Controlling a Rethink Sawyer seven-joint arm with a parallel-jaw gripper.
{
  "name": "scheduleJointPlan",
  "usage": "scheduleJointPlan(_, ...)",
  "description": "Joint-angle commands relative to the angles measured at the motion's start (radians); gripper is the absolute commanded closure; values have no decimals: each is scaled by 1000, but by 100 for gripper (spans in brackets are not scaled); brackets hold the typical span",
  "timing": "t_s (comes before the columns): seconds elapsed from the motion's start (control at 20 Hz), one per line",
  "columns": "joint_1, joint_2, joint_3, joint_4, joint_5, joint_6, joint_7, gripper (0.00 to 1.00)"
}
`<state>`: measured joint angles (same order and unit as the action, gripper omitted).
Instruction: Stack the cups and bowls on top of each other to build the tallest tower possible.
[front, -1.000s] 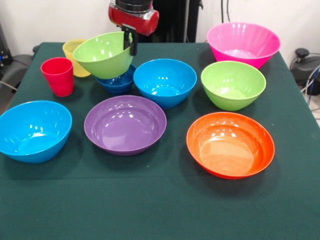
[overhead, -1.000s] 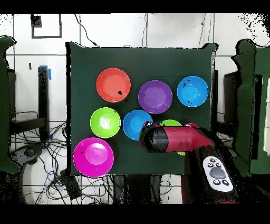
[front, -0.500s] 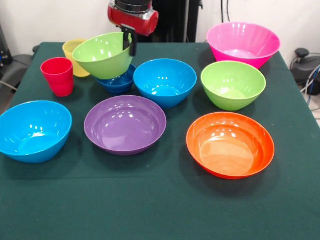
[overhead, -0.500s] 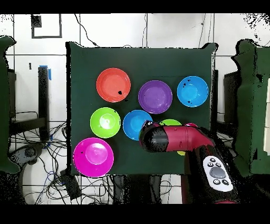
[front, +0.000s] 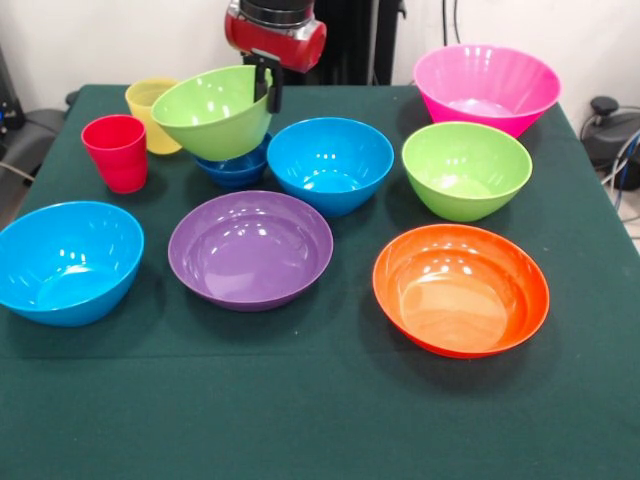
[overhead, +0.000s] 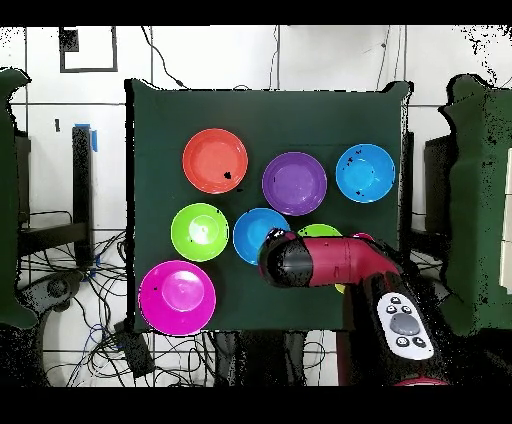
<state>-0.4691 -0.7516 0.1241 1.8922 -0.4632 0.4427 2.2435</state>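
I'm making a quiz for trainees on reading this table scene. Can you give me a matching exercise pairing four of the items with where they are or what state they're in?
Things:
1. lime green bowl at the gripper
2. red cup
3. orange bowl
4. pink bowl

Places or states:
A. upright on the cloth beside the yellow cup
B. far corner of the table, behind the other lime green bowl
C. tilted, held by its rim above the dark blue bowl
D. on the cloth, in front of the other lime green bowl

Pairs: 1-C, 2-A, 3-D, 4-B
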Motion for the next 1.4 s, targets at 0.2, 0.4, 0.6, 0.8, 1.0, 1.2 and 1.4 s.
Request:
scheduleJointPlan(0.2,42,57,19,-45,-42,-55,23,100)
scheduleJointPlan(0.4,45,60,15,-47,-42,-56,24,100)
scheduleJointPlan(0.6,39,65,17,-50,-42,-57,17,100)
scheduleJointPlan(0.8,36,69,16,-52,-44,-60,14,100)
scheduleJointPlan(1.0,31,69,21,-49,-44,-52,2,0)
scheduleJointPlan(1.2,31,69,19,-45,-45,-56,5,0)
scheduleJointPlan(1.4,29,71,19,-56,-38,-50,6,0)
